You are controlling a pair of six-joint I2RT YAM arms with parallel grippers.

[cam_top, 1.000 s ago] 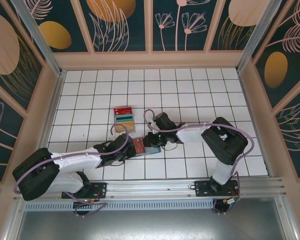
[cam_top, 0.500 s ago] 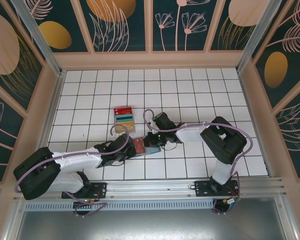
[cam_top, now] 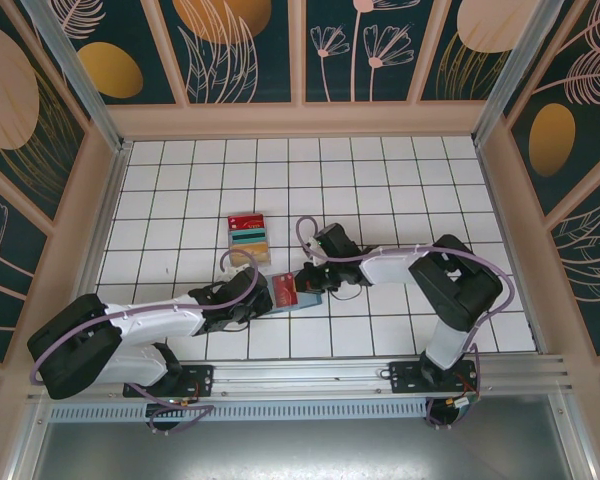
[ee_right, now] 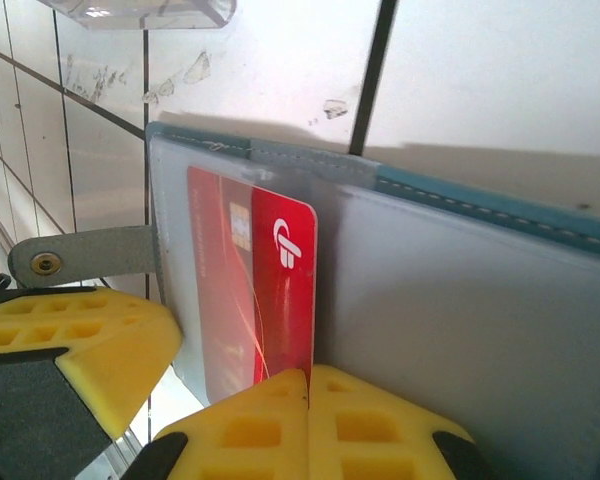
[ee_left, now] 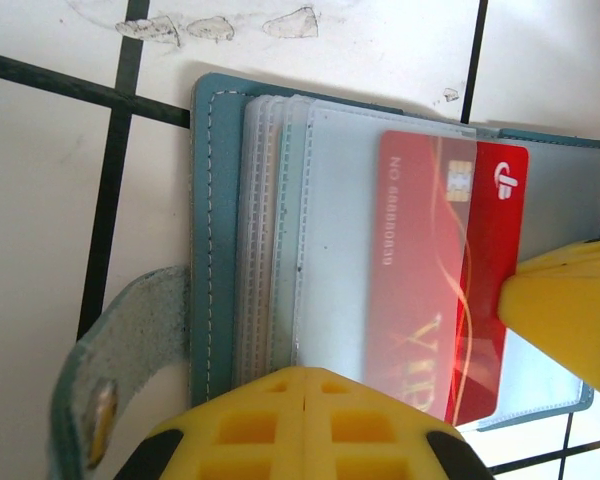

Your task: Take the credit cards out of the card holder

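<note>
— So, where does the card holder (ee_left: 218, 230) lie?

— Open and flat on the tiled bench (cam_top: 380, 180), toward the near side, between the two arms. Its strap (ee_left: 120, 370) with the snap sticks out to one side.

— And the cards?

— A red card (ee_left: 445, 290) sits partly out of a clear sleeve, its chip half under the plastic. A small stack of cards (cam_top: 248, 238), red, teal and tan, lies on the bench farther back and a little left, apart from the holder.

— What about the left tool (ee_left: 305, 420)?

— Pressed together, its yellow tips over the holder's sleeve edge. The holder's edge sits between them.

— The right tool (ee_right: 308, 410)?

— Also pressed together. Its tips meet the red card's exposed edge, touching it. I cannot tell whether the card is caught between them or only nudged.
</note>
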